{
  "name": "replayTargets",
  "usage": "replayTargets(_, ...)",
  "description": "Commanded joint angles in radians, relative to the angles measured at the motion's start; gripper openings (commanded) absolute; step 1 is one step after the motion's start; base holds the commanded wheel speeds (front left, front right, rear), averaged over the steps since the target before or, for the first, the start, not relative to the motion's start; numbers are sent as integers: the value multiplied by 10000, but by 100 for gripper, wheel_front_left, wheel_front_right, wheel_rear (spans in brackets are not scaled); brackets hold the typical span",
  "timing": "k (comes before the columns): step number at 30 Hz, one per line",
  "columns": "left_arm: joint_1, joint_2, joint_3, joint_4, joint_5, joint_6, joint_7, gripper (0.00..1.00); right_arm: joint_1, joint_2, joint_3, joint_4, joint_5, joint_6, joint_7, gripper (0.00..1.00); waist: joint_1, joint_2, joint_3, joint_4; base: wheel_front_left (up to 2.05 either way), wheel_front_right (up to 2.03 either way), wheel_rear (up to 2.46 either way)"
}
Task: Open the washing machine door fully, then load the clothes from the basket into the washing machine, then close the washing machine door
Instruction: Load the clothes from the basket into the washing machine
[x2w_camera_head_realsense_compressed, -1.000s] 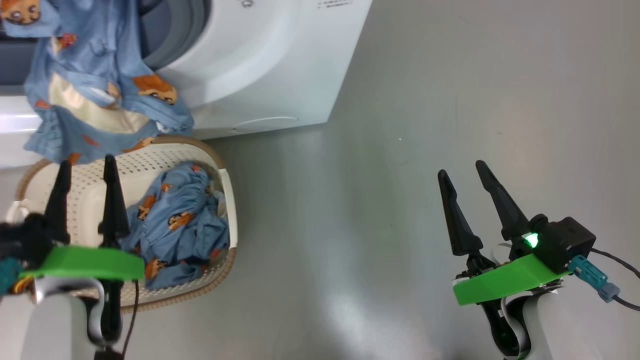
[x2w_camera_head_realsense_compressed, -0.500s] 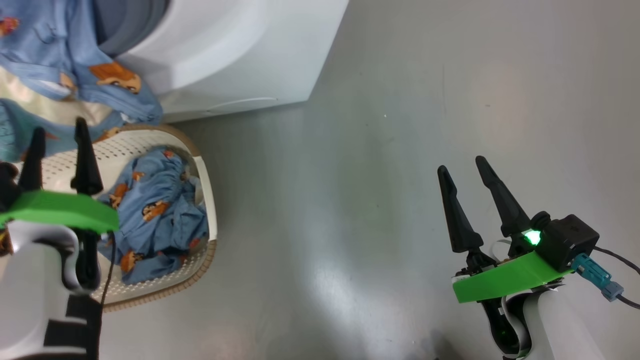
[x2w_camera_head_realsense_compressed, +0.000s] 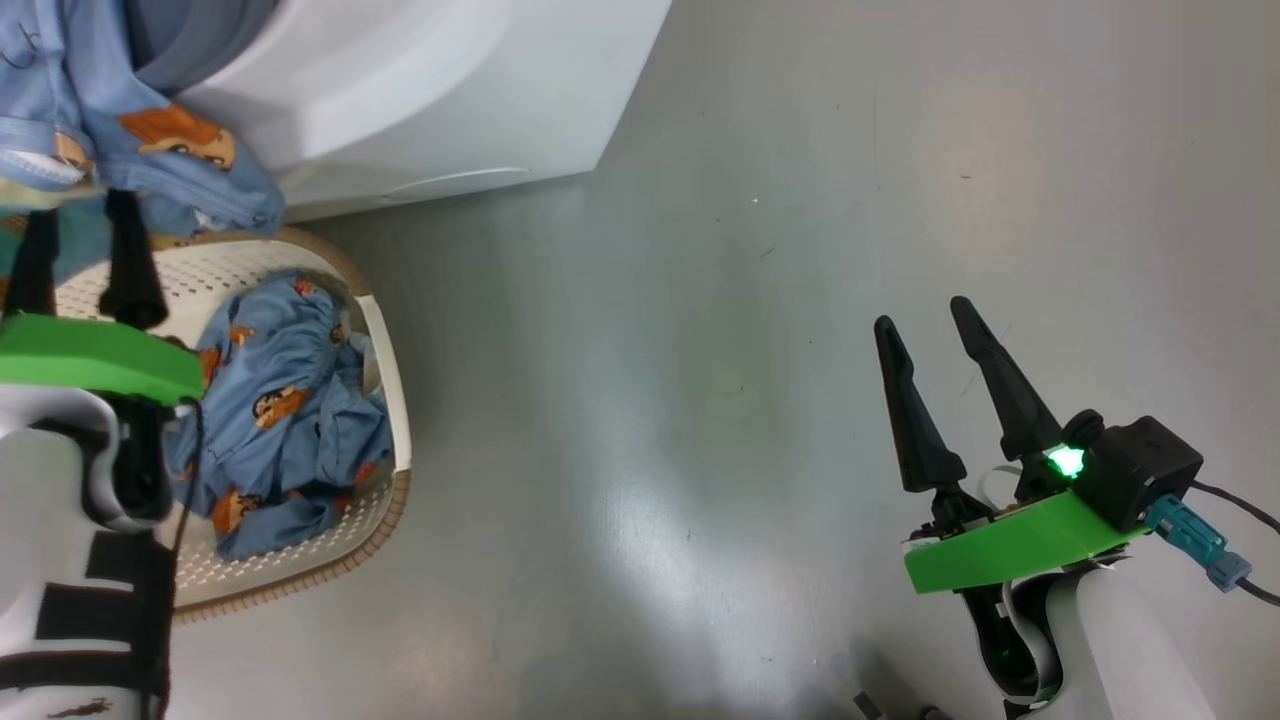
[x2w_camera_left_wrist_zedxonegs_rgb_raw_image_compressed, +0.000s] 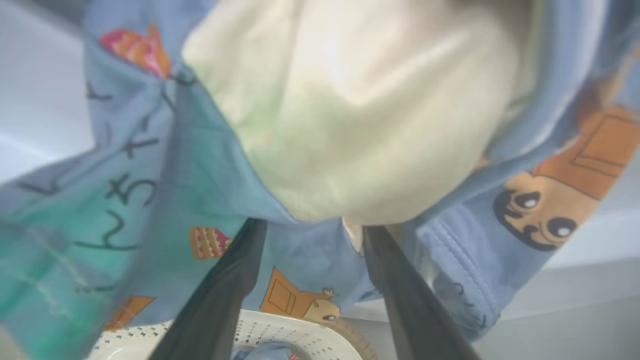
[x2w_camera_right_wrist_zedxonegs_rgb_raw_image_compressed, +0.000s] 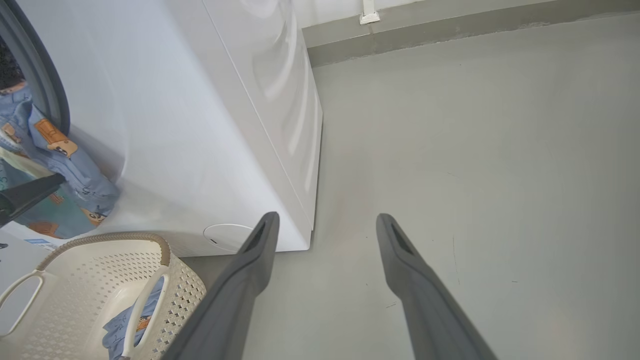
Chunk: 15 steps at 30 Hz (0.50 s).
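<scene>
Glossy grey floor (x2w_camera_head_realsense_compressed: 700, 350) runs to a skirting (x2w_camera_right_wrist_zedxonegs_rgb_raw_image_compressed: 450, 30) in my right wrist view. My right gripper (x2w_camera_head_realsense_compressed: 921, 311) hangs over it, jaws wide, holding nothing. My left gripper (x2w_camera_head_realsense_compressed: 80, 205) is spread wide too, tips right at clothes (x2w_camera_head_realsense_compressed: 150, 130) draped from the washer (x2w_camera_head_realsense_compressed: 420, 90) mouth. More lie in the basket (x2w_camera_head_realsense_compressed: 395, 380) below.

Light blue cartoon-print fabric (x2w_camera_left_wrist_zedxonegs_rgb_raw_image_compressed: 165, 175) hangs from big white washing machine (x2w_camera_head_realsense_compressed: 420, 90) opening, over cream perforated plastic basket (x2w_camera_head_realsense_compressed: 388, 330); obstructs path right at left gripper (x2w_camera_head_realsense_compressed: 80, 205) fingertips. Blue bundle (x2w_camera_head_realsense_compressed: 290, 400) fills basket's right half. Grey floor (x2w_camera_head_realsense_compressed: 700, 350) around right gripper (x2w_camera_head_realsense_compressed: 925, 312) open.
</scene>
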Motion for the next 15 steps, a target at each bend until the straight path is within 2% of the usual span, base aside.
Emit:
replayTargets(1, -8, 483, 214, -206, -6, -24, -65, 49, 134, 17, 213, -177, 86, 62, -48, 100, 0, -1, -24, 22, 0, 0, 0)
replayTargets(2, 10, 496, 284, -276, -16, -24, -65, 0, 118, 17, 198, -148, 81, 62, -48, 100, 0, -1, -72, 64, 0, 0, 0)
replayTargets(15, 1104, 312, -87, -1748, 217, -24, -65, 0, 141, 17, 142, 81, 2, 62, -48, 100, 0, -1, -721, 505, 0, 0, 0)
